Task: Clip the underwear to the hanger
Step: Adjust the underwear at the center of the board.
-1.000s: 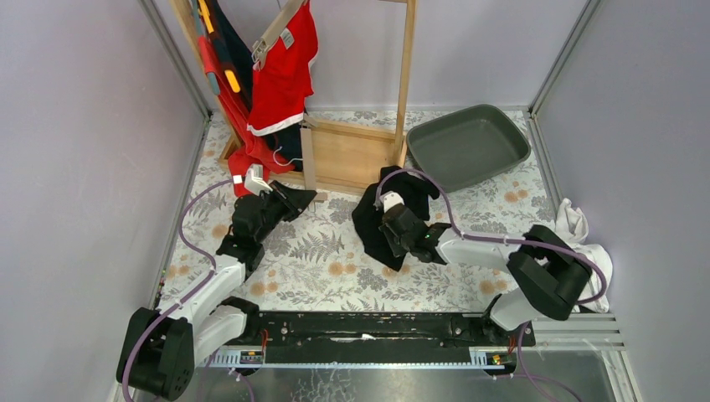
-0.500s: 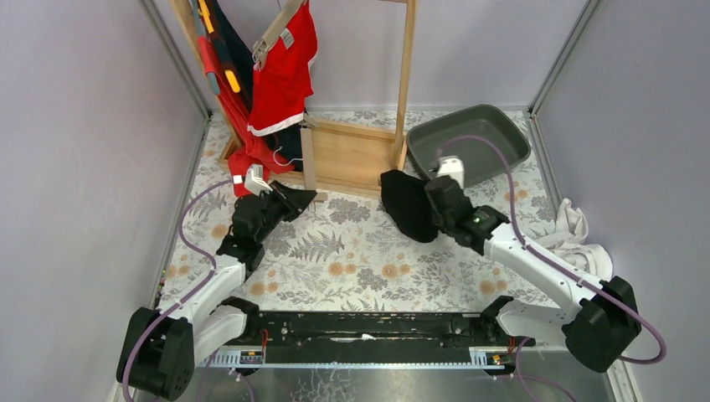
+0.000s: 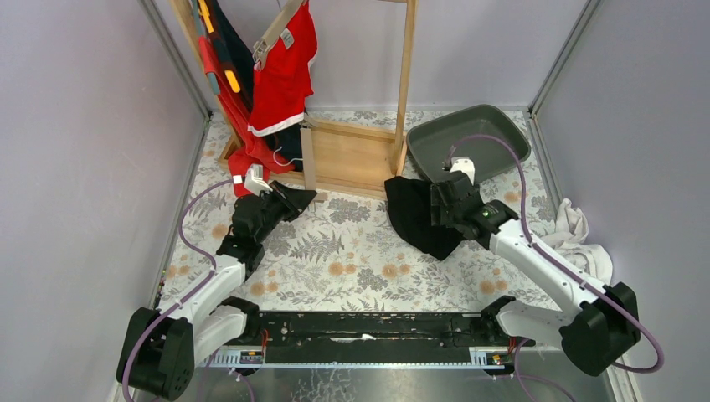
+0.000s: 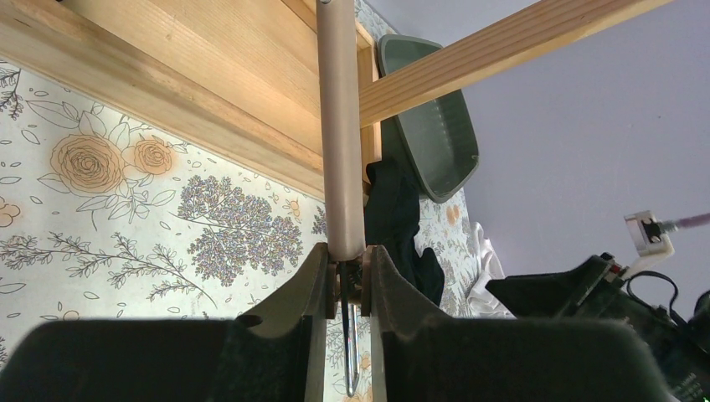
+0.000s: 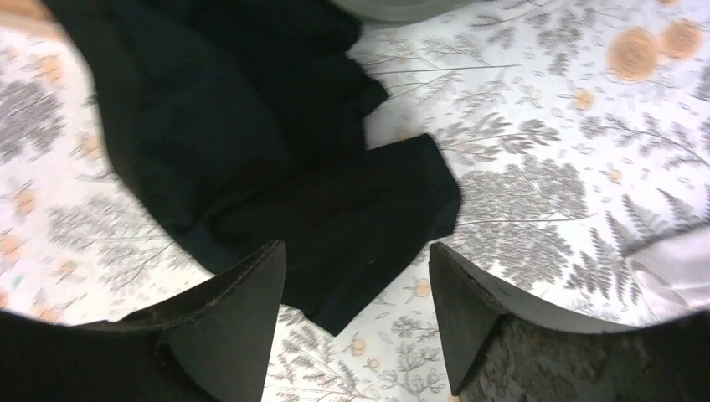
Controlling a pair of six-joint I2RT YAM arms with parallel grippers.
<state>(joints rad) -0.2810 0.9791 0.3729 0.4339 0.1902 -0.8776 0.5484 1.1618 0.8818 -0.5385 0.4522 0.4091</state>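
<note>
The black underwear (image 3: 416,216) lies crumpled on the floral table, just in front of the wooden rack's base. In the right wrist view the underwear (image 5: 276,159) spreads below and ahead of the jaws. My right gripper (image 3: 445,209) hovers over its right edge, and this gripper (image 5: 356,276) is open with nothing between its fingers. My left gripper (image 4: 347,255) is shut on the hanger (image 4: 339,126), a beige bar with a metal wire at the jaws. From above, the left gripper (image 3: 303,198) sits at the rack's front left, with the hanger (image 3: 308,159) pointing away over the wooden base.
A wooden rack (image 3: 356,155) stands at the back with red and dark garments (image 3: 283,71) hanging on it. A grey bin (image 3: 469,144) sits behind the right arm. A white cloth (image 3: 579,236) lies at the right edge.
The right arm swung right and back carrying the underwear, then opened and let it drop onto the table by the bin. The left arm has not moved.
</note>
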